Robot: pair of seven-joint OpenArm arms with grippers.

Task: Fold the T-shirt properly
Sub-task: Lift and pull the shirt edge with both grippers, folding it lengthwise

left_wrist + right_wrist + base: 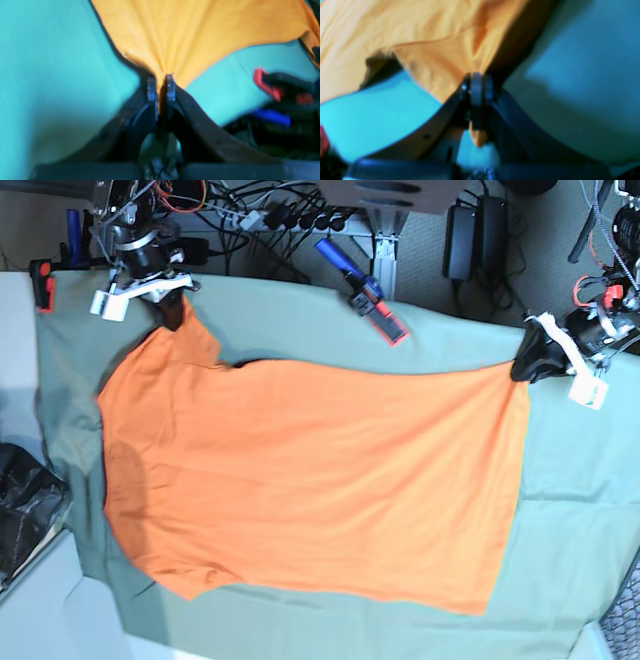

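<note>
Dark curved claw fingers, white wrist brackets.

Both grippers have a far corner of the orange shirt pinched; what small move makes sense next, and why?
Probably draw both held corners toward the near edge together. The left gripper and right gripper are shut on the T-shirt, which lies spread flat on the green cloth, so a lengthwise fold seems ready.

Plain orange T-shirt lies spread flat, mostly smooth, two far corners lifted and pulled taut
</note>
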